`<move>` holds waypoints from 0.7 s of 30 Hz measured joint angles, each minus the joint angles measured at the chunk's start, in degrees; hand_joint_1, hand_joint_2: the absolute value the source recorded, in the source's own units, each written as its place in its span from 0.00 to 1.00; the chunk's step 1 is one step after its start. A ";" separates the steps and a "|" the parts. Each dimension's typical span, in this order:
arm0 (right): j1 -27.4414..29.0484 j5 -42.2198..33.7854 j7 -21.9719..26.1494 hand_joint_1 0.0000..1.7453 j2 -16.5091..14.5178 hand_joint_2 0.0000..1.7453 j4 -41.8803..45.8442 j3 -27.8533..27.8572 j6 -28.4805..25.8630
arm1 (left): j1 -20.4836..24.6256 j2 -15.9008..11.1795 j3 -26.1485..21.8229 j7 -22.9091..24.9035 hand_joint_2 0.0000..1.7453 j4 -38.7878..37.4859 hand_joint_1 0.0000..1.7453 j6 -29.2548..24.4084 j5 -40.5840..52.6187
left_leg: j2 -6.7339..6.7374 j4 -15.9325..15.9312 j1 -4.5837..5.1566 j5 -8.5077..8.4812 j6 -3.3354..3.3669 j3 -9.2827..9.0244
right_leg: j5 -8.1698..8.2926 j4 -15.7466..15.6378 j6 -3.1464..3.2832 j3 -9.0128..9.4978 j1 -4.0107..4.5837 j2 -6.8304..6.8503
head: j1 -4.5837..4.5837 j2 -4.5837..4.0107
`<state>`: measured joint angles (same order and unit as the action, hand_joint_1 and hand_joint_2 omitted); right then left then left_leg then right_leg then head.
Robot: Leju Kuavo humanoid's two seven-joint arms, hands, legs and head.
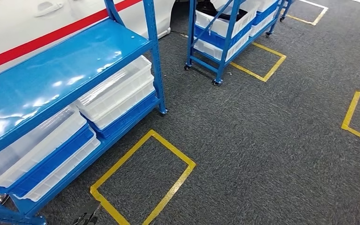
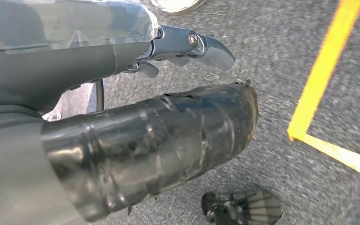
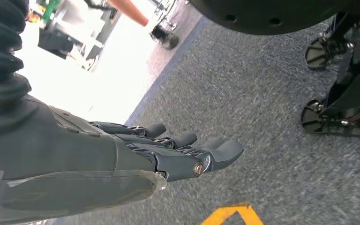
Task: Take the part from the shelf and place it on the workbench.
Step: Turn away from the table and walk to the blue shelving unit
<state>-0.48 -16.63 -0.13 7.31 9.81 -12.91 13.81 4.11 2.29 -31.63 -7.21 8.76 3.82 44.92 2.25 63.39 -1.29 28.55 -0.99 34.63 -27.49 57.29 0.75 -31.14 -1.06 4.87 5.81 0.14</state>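
Our left hand (image 2: 122,117) hung open and empty low beside the blue shelf (image 1: 51,75); our right hand (image 3: 168,154) hung released, fingers spread. With no workbench in sight, we judged the slick part might slip while walking.

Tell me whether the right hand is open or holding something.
Open. In the right wrist view the right hand hangs over the grey carpet with its fingers stretched out, apart, and nothing between them.
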 joint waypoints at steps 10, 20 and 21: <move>-0.30 -0.09 0.06 0.00 -0.09 1.00 0.14 -0.01 0.01 | 0.12 -0.08 0.00 -0.07 0.00 0.00 0.00 0.00 0.00 | -2.92 -5.81 0.50 -1.54 3.33 -3.12 | -8.09 13.29 -2.53 -4.81 -0.34 -4.01 | -0.77 0.00; -0.15 -0.11 -0.04 0.00 0.13 1.00 -0.10 0.02 -0.04 | -0.07 0.07 0.00 -0.10 0.00 0.00 0.00 0.10 0.00 | -11.09 -5.82 0.53 -0.63 2.18 -3.36 | 0.90 0.94 -0.01 -1.90 0.47 -9.18 | -0.83 -0.01; -0.27 -0.11 -0.05 0.00 0.10 1.00 -0.10 0.01 -0.04 | -0.18 0.08 0.00 -0.11 0.00 0.00 0.00 0.11 0.00 | -10.64 -5.61 0.60 -0.38 1.87 -3.35 | 0.89 0.32 0.19 -1.34 0.38 -8.39 | -0.82 -0.01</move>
<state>-0.75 -16.74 -0.18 7.41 9.71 -12.90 13.77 3.94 2.37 -31.63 -7.32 8.76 3.93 44.92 -8.38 57.78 -0.69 28.17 0.89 31.28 -26.60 57.61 0.95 -32.48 -0.68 -3.52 4.99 0.13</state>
